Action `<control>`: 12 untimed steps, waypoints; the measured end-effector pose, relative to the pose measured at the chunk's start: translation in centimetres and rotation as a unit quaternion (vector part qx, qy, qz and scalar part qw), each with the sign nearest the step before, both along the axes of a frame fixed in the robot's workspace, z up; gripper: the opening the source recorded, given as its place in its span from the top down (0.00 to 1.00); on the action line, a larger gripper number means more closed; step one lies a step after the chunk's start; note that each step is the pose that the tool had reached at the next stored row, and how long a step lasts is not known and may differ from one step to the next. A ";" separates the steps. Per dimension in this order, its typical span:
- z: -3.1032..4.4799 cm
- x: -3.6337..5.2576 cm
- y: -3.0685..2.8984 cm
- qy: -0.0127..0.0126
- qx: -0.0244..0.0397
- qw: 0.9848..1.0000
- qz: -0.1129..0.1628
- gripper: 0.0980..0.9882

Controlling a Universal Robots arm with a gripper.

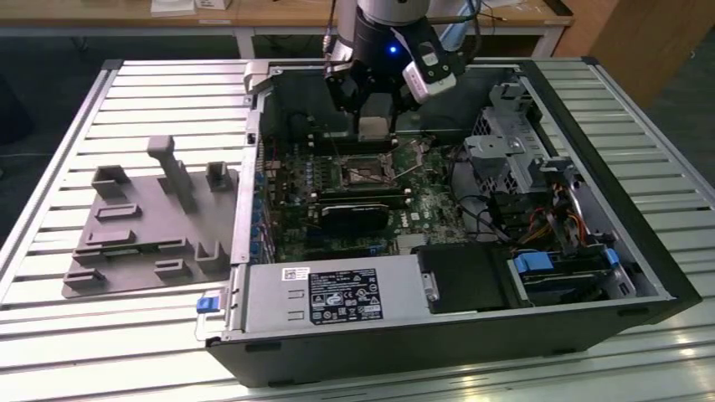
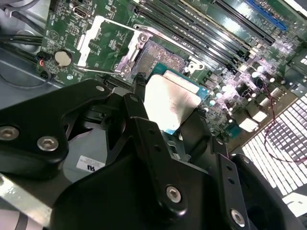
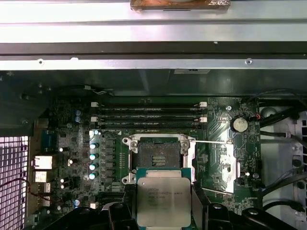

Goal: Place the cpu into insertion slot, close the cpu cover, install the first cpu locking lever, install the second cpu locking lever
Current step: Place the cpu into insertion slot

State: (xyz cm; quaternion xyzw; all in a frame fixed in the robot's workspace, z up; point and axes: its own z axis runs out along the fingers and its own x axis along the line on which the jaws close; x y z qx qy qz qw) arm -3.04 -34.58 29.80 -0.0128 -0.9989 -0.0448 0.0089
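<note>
The gripper (image 3: 162,210) pinched the cpu (image 3: 162,197) by two opposite edges and held it above the motherboard (image 3: 72,143), just beside the slot (image 3: 158,152), not seated. The slot was bare. The cover (image 3: 229,165) was swung open beside it.

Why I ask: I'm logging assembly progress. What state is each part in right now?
cpu, held by the gripper, not seated.
gripper, shut on the cpu.
insertion slot, empty.
cpu cover, swung open.
locking lever, unlatched.
</note>
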 end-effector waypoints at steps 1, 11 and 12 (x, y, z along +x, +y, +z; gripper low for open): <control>-0.20 0.00 0.00 0.000 0.000 1.000 0.000 0.50; -2.02 0.00 0.27 0.000 0.000 1.000 0.000 0.50; -2.20 0.00 0.33 0.000 0.000 1.000 0.000 0.50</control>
